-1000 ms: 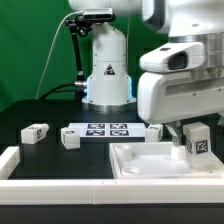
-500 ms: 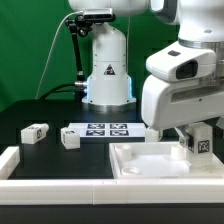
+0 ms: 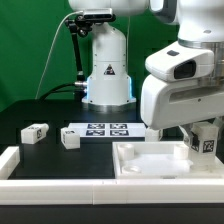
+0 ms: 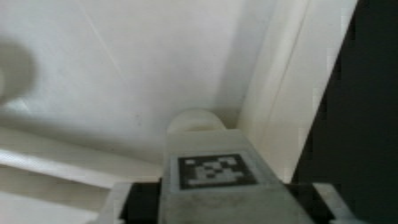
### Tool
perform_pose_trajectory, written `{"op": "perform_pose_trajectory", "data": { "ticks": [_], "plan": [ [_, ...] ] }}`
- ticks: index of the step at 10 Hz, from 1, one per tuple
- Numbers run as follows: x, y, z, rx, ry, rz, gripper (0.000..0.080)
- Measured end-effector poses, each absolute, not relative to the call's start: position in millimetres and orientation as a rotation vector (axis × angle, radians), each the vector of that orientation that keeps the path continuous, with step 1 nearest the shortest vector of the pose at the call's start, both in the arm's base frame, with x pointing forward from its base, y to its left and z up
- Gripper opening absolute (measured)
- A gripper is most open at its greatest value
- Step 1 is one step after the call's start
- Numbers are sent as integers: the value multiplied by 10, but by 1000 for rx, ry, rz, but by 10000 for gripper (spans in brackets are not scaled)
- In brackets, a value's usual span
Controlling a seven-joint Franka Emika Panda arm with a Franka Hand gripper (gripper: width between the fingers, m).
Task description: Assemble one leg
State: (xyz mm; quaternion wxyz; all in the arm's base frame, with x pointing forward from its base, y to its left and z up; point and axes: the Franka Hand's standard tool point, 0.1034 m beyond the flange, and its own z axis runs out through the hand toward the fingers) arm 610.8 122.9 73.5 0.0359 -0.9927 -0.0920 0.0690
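My gripper is shut on a leg, a small white block with a black-and-white tag, and holds it upright over the right part of the large white square piece. In the wrist view the leg stands between my fingers, its far end close to the piece's inner corner. I cannot tell whether it touches the piece. Two more legs lie on the black table at the exterior view's left. Another leg shows partly behind my arm.
The marker board lies flat on the table behind the square piece. A white rail edges the table's front left. The robot base stands at the back.
My gripper and the held leg are still in about the same place. The loose legs have not moved.
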Motion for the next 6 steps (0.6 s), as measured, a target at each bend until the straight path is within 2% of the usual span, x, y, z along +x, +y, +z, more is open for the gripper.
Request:
{"op": "perform_pose_trajectory", "data": {
  "ticks": [6],
  "plan": [
    [6178, 1216, 719, -2932, 840, 120, 294]
  ]
}}
